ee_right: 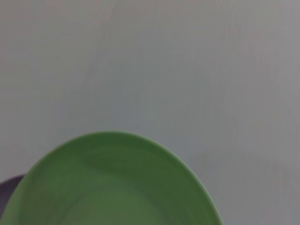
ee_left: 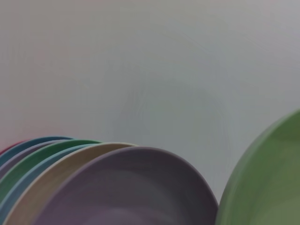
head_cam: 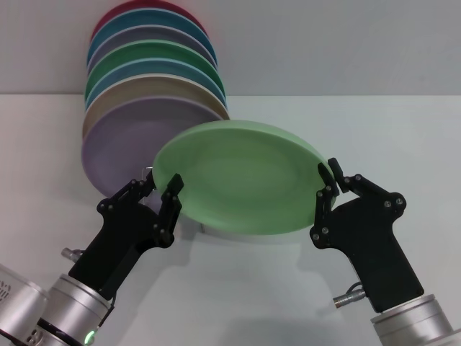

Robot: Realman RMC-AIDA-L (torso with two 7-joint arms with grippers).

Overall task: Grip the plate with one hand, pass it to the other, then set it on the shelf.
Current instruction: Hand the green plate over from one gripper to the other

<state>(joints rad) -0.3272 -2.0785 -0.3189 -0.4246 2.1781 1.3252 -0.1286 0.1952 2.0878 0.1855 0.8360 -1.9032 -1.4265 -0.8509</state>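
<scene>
Between both grippers, L (head_cam: 164,189) & R (head_cam: 333,180): plate (head_cam: 241,176); wrist views omit jaws.

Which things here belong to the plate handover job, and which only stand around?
Belong to the job:
- round pale mint-green matte plate
- left black two-fingered tool, at the plate's rim
- right black two-fingered tool, at the opposite rim

Only standing around:
- row of upright coloured plates
- lavender front plate

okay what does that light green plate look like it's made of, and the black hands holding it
The light green plate looks like matte plastic or melamine, possibly glazed ceramic: even colour, soft dull sheen, thin rim. The left hand and right hand look like black hard plastic or coated metal links with visible pins, on brushed silver wrists.
</scene>
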